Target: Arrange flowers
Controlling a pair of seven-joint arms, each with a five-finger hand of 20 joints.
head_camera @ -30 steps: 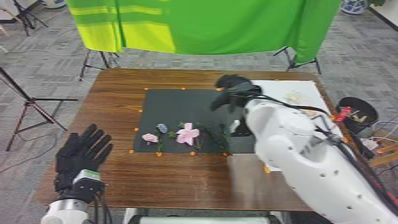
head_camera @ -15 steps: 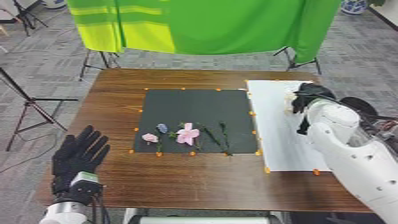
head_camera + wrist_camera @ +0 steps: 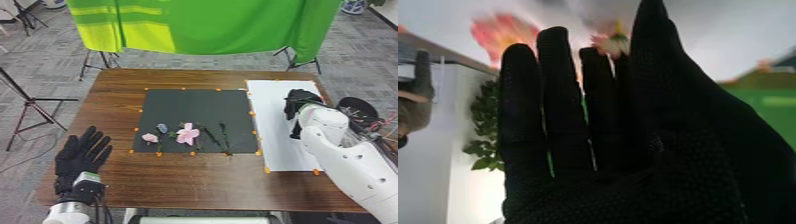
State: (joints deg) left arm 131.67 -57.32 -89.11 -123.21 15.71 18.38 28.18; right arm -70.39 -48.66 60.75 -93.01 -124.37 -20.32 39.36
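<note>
While the large pink flower [image 3: 187, 134] lies on the dark mat [image 3: 195, 105], the small pink flower [image 3: 149, 137] lies to its left, with a bluish flower [image 3: 163, 128] between them, a little farther from me. Thin green stems [image 3: 225, 135] lie to the large one's right, on the same mat. Over the white sheet [image 3: 275, 125] is my right hand [image 3: 302, 100]; in the right wrist view I see its fingers straight and uncurled. Past them show a reddish-pink bloom [image 3: 500, 32], a small pale-pink bloom [image 3: 611, 45] with a yellow centre, and green leaves [image 3: 484, 120]; whether I touch any of these, I cannot tell. My left hand [image 3: 78, 156] is by the left side of the brown table [image 3: 178, 180], fingers extended and relaxed. Beyond the far edge hangs green cloth [image 3: 204, 30].
</note>
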